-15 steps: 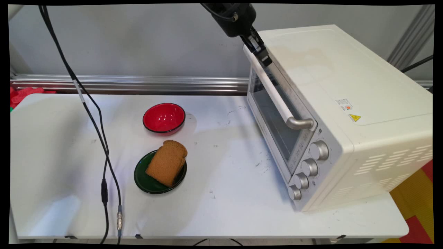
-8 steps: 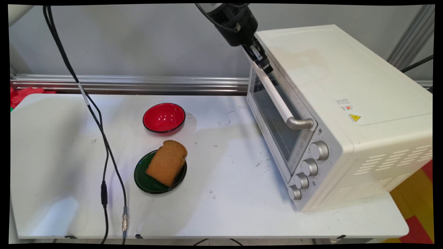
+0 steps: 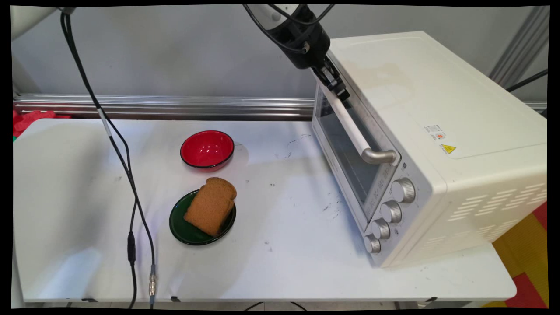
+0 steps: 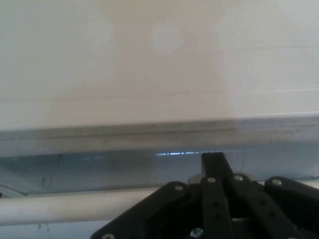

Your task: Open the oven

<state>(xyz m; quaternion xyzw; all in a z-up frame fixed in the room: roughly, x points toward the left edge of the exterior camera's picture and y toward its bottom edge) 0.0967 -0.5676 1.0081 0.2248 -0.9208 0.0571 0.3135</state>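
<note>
My black gripper [image 3: 343,92] is at the far, upper end of the white bar handle [image 3: 351,129] on the door of the cream toaster oven [image 3: 437,100]. It looks shut, its tips against the handle beside the door's top edge. In the hand view the gripper [image 4: 214,162] rises at centre with its linkage drawn together. The handle [image 4: 60,206] runs across behind the linkage, with the door glass [image 4: 75,169] and the oven's top [image 4: 149,64] beyond. The oven door stands closed. I cannot tell whether the fingers clasp the bar or only rest on it.
A slice of brown bread [image 3: 211,205] lies on a dark green plate [image 3: 180,227] at the table's middle. A red bowl [image 3: 207,149] sits just behind it. Black cables [image 3: 127,175] hang down over the table's left part. Several silver knobs [image 3: 391,211] line the oven's front.
The gripper has moved down and to the right along the handle's far end. The hanging cables have swung a little. Oven, bread, plate and bowl have stayed put.
</note>
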